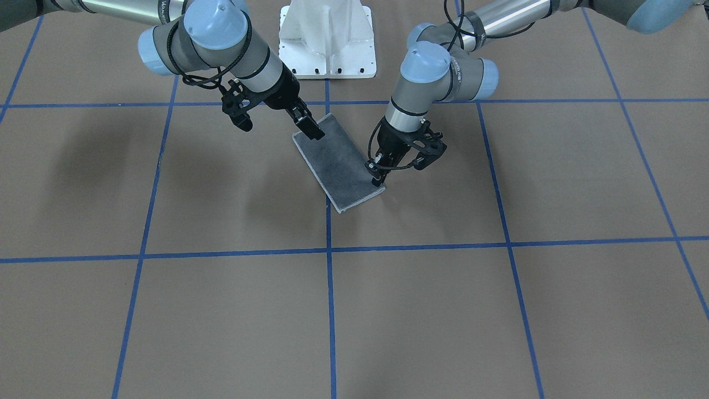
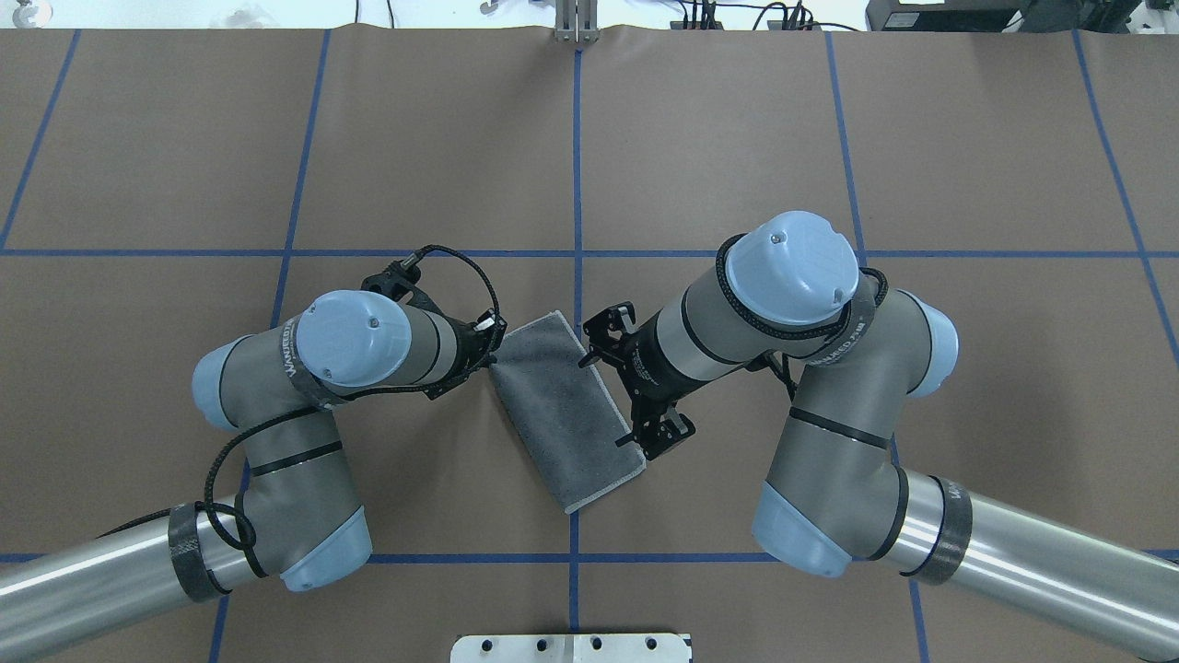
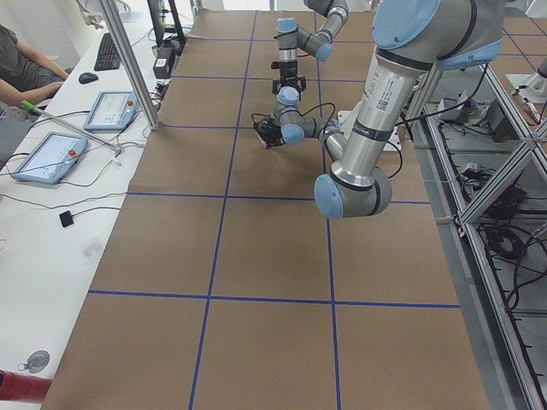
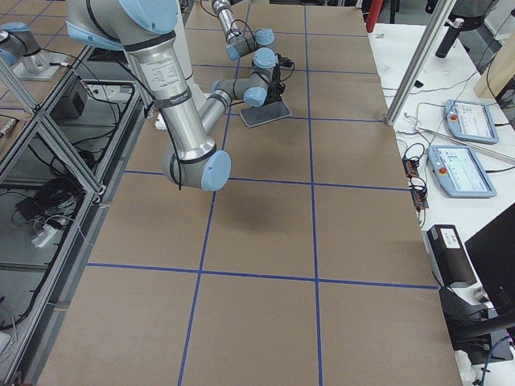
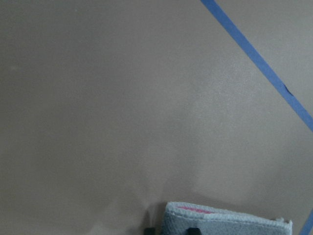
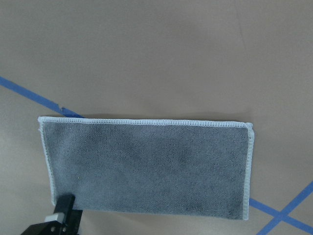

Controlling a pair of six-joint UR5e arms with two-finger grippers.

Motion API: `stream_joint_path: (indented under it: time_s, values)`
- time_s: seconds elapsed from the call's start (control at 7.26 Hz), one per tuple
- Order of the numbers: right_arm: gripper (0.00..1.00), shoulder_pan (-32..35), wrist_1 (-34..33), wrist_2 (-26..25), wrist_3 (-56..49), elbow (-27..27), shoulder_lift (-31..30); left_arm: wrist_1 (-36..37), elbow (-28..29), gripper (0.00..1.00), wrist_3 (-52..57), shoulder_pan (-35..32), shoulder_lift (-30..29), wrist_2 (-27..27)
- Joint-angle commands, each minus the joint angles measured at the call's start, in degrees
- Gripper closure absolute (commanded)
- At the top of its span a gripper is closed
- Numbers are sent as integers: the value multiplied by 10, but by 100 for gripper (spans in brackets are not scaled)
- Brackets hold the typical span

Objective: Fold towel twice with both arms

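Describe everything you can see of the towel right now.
The towel is folded into a long rectangle, dark grey terry face up, with light grey stitched edging; the left wrist view shows a pink sliver between its layers. It lies flat on the brown table, diagonal across a blue tape line. The left gripper meets one end; whether it pinches it is unclear. The right gripper is open above the opposite end, not touching it.

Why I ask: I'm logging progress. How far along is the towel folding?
Done: the first fold. The towel lies flat as a grey rectangle, and pink shows only between its layers in the left wrist view.
In hand: the left gripper sits at one end of it, and the right gripper is open above the opposite end. I cannot tell whether the left gripper has pinched the cloth; the right gripper has not.
Left: the second fold, as the towel is not yet halved again.
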Motion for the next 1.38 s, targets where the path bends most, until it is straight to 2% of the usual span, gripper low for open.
stream_joint_path:
  time_s: [0.0, 0.55, 0.69, 1.1, 1.24]
  values:
    - [0, 8, 3, 14, -1, 1, -7, 0, -1, 100, -1, 0, -4, 1]
    - [0, 24, 3, 27, -1, 1, -8, -15, 0, 100, 21, -14, -12, 2]
    - [0, 30, 3, 37, -1, 2, -8, -19, 19, 100, 28, -26, -27, 2]
    - [0, 43, 1, 49, -1, 5, -8, -94, 138, 100, 30, -57, -96, 2]
    - [0, 42, 0, 49, -1, 4, -8, -96, 147, 100, 30, -60, -101, 2]
